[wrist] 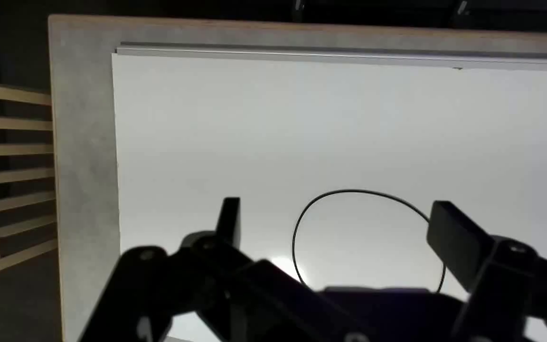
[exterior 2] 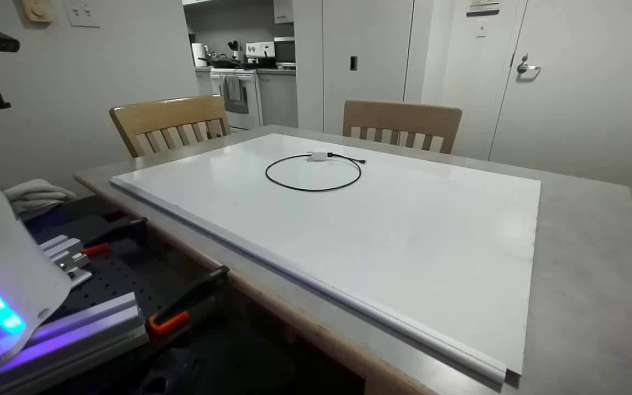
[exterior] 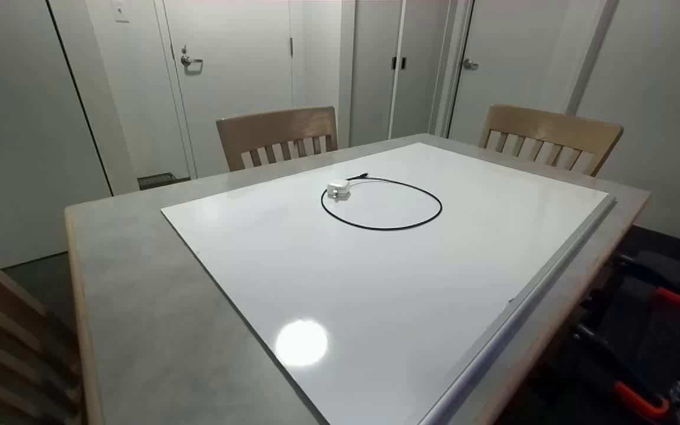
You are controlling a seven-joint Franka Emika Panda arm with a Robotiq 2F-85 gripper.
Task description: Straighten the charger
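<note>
The charger's thin black cable (exterior: 387, 229) lies in one wide round loop on the whiteboard, in both exterior views. A pale block (exterior: 338, 188) sits on the loop's line, with a dark cable end (exterior: 365, 175) close by. In an exterior view the same block (exterior 2: 319, 156) has a black piece at its side. From the wrist, part of the loop (wrist: 352, 191) shows below my gripper (wrist: 336, 209), whose fingers stand wide apart and hold nothing. The gripper's body and one finger hide the rest of the cable and the block there. Neither exterior view includes the gripper.
The whiteboard (exterior: 387, 265) covers most of a grey table (exterior: 186, 330), with a raised metal rail (exterior 2: 316, 285) along one edge. Wooden chairs (exterior 2: 170, 112) stand around it. Clamps with orange handles (exterior 2: 169, 323) sit beside the robot base (exterior 2: 3, 263). Lamp glare (exterior: 301, 343) marks the board.
</note>
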